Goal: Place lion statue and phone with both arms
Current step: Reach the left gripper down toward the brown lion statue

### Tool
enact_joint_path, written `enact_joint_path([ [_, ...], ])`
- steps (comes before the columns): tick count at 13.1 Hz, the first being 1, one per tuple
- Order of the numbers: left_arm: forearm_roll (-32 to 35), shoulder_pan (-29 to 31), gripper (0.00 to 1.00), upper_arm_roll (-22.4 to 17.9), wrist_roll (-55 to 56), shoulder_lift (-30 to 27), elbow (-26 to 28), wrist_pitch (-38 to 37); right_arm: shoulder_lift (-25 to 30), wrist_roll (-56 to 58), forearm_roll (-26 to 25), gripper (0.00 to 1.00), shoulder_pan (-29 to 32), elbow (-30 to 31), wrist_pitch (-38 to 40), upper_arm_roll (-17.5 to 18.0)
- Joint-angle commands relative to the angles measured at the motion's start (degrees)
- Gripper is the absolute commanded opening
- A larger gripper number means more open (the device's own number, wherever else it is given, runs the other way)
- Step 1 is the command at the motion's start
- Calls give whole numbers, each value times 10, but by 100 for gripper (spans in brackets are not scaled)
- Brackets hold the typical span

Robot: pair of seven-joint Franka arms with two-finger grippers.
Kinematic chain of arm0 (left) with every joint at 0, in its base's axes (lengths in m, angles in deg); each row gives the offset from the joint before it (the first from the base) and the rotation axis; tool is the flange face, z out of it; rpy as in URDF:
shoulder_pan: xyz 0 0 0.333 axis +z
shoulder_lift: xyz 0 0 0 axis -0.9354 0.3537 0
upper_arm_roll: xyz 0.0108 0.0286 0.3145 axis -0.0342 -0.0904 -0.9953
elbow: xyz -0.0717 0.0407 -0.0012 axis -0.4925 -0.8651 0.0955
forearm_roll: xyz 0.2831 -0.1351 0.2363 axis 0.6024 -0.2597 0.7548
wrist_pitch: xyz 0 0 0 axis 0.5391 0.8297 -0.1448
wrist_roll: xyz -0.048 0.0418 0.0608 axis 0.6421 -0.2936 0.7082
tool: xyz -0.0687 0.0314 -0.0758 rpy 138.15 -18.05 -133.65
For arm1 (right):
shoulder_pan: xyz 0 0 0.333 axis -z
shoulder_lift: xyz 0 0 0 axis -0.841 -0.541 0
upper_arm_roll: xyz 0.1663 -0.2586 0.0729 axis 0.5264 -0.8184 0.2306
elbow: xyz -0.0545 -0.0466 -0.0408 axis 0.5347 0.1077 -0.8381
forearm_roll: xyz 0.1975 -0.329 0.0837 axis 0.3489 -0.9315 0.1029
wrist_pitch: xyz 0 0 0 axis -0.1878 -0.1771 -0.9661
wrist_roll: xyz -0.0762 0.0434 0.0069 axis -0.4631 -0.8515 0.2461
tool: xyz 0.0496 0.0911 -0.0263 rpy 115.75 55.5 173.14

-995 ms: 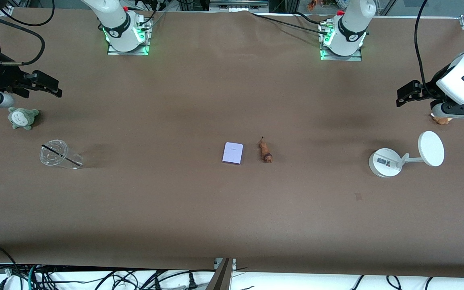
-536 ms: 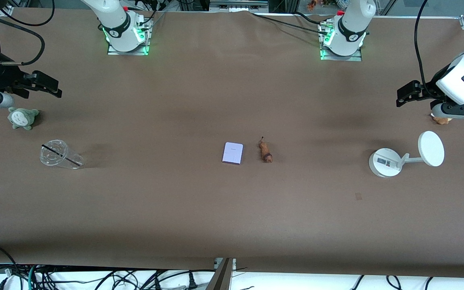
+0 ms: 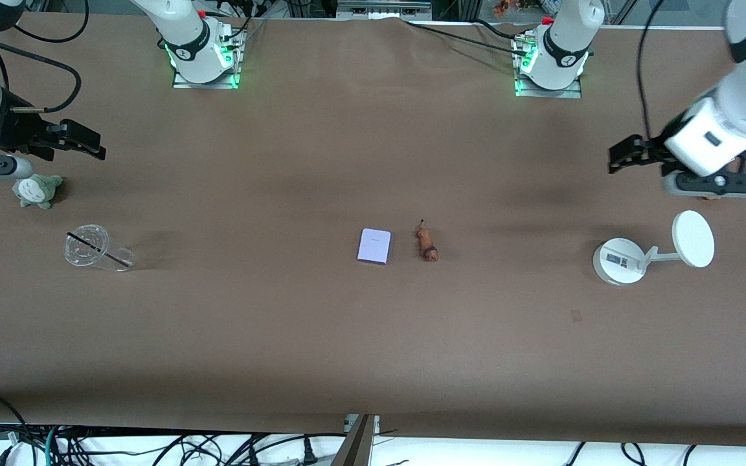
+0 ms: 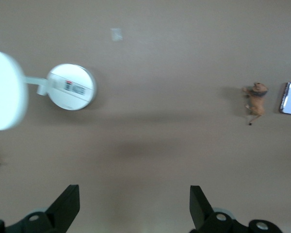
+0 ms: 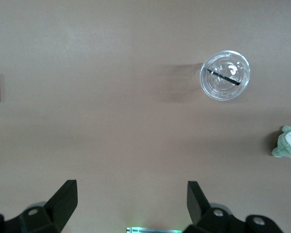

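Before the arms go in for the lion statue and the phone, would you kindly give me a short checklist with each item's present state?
1. Left gripper fingers open, holding nothing: ok.
2. Right gripper fingers open, holding nothing: ok.
3. Lion statue lying free on the table: ok.
4. Phone flat beside the statue, a gap between them: ok.
5. Either gripper over its target: not ok; both hang near the table's ends.
6. White stand and clear cup apart from both targets: ok.
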Motion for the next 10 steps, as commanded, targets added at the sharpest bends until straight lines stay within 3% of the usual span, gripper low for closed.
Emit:
enact_joint_path([
  [1, -12, -2, 100, 41, 61, 54, -20, 8, -7, 3, -2, 100, -10, 3, -2, 1],
  [5, -31, -16, 100, 110, 197, 129, -15, 134, -8, -4, -4, 100, -19, -4, -1, 4],
  [8, -27, -62, 100, 112, 267, 201, -15, 258, -8, -4, -4, 100, -22, -4, 2, 4],
  [10, 12, -101, 100, 111, 315, 251, -15, 334, -8, -4, -4, 100, -21, -5, 3, 3],
])
